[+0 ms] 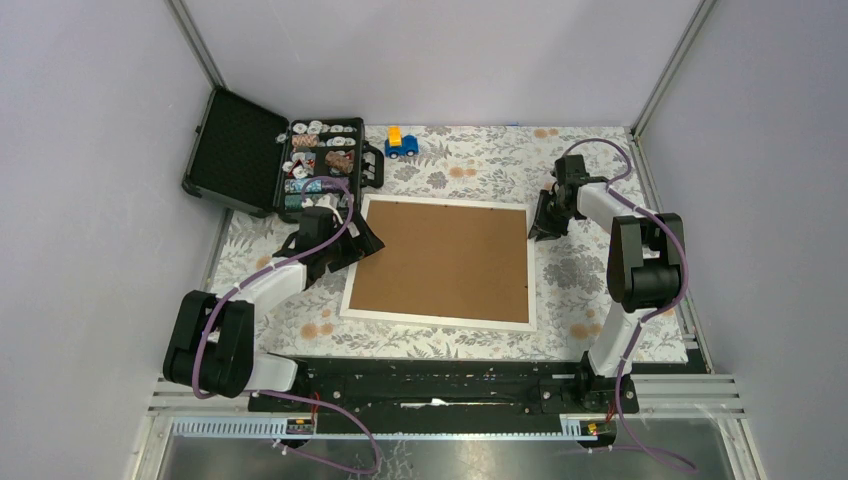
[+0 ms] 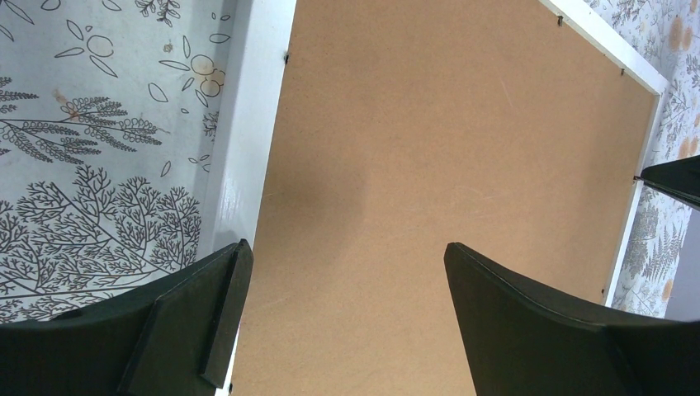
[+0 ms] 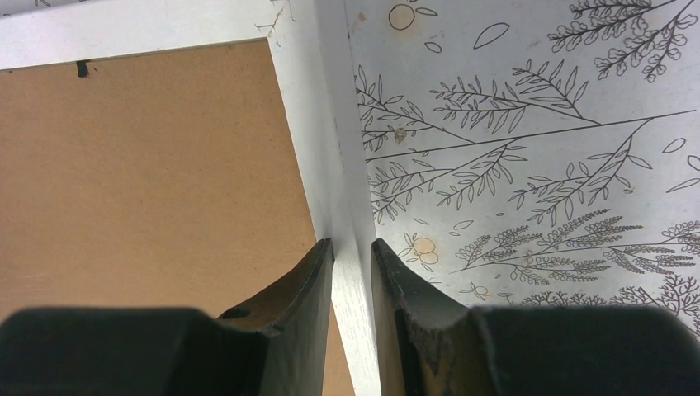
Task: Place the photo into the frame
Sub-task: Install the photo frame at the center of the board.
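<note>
The frame (image 1: 440, 262) lies face down in the middle of the table, its brown back up inside a thin white moulding. The photo is out of view. My left gripper (image 1: 345, 245) hovers over the frame's left edge, and in the left wrist view it (image 2: 347, 246) stands wide open above the brown back (image 2: 429, 124) with nothing between its fingers. My right gripper (image 1: 545, 222) is at the frame's right edge near the far corner. In the right wrist view it (image 3: 352, 243) is shut on the white moulding (image 3: 318, 148), one finger on each side.
An open black case (image 1: 235, 150) with several small items in its tray (image 1: 320, 165) sits at the back left, close to the left arm. A blue toy car (image 1: 401, 143) stands at the back. A floral cloth (image 1: 600, 160) covers the table between the enclosure walls.
</note>
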Action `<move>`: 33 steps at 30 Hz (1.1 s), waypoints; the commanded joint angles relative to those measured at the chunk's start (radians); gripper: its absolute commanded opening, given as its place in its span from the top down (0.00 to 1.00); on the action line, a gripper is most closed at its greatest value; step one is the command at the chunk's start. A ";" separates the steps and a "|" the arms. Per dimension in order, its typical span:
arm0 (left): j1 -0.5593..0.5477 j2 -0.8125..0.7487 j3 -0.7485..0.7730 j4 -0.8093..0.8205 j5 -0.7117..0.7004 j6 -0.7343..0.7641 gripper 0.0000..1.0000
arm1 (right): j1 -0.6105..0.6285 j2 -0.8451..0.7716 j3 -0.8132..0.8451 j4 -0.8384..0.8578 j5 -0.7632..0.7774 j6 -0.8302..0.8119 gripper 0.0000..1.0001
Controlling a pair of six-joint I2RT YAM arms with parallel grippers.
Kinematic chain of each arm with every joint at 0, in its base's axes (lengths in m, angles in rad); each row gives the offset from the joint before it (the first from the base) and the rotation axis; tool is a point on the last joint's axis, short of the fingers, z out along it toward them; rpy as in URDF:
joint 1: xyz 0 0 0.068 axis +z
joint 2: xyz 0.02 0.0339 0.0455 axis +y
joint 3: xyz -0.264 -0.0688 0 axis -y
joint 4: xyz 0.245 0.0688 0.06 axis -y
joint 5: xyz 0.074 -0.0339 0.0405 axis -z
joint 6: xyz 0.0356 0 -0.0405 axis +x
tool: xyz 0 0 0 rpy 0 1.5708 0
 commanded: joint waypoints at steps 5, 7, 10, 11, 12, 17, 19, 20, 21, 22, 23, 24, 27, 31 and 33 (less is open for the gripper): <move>-0.004 0.036 -0.010 -0.091 -0.001 0.012 0.05 | 0.018 -0.011 -0.044 -0.072 0.074 -0.026 0.70; -0.004 0.037 -0.011 -0.091 0.000 0.012 0.05 | 0.019 -0.019 -0.048 -0.075 0.084 -0.028 0.70; -0.004 0.035 -0.013 -0.091 -0.002 0.012 0.05 | 0.019 -0.031 -0.056 -0.080 0.101 -0.028 0.70; -0.004 0.035 -0.013 -0.091 -0.002 0.012 0.05 | 0.020 -0.033 -0.058 -0.080 0.099 -0.028 0.70; -0.003 0.036 -0.012 -0.091 -0.002 0.012 0.05 | 0.020 -0.035 -0.058 -0.080 0.095 -0.027 0.70; -0.004 0.040 -0.012 -0.085 0.001 0.009 0.05 | 0.021 -0.004 -0.051 -0.062 0.078 -0.029 0.70; -0.004 0.042 -0.012 -0.085 0.003 0.009 0.05 | 0.024 0.017 -0.042 -0.055 0.074 -0.030 0.69; -0.005 0.042 -0.013 -0.086 0.002 0.009 0.05 | 0.028 0.027 -0.037 -0.051 0.073 -0.031 0.69; -0.004 0.041 -0.013 -0.087 0.000 0.010 0.05 | 0.032 0.034 -0.034 -0.047 0.073 -0.030 0.70; -0.004 0.039 -0.013 -0.088 -0.001 0.011 0.05 | 0.035 0.040 -0.030 -0.042 0.071 -0.031 0.70; -0.004 0.038 -0.013 -0.088 -0.002 0.010 0.05 | 0.035 0.048 -0.027 -0.037 0.065 -0.032 0.70; -0.004 0.039 -0.013 -0.087 -0.002 0.010 0.05 | 0.037 0.056 -0.022 -0.036 0.057 -0.032 0.70; -0.004 0.043 -0.011 -0.085 0.001 0.009 0.05 | 0.040 0.067 -0.013 -0.025 0.046 -0.035 0.70; -0.003 0.045 -0.009 -0.085 0.004 0.009 0.05 | 0.043 0.078 -0.011 -0.023 0.033 -0.038 0.70; -0.004 0.043 -0.007 -0.086 0.004 0.010 0.05 | 0.054 0.081 -0.023 -0.022 0.021 -0.040 0.70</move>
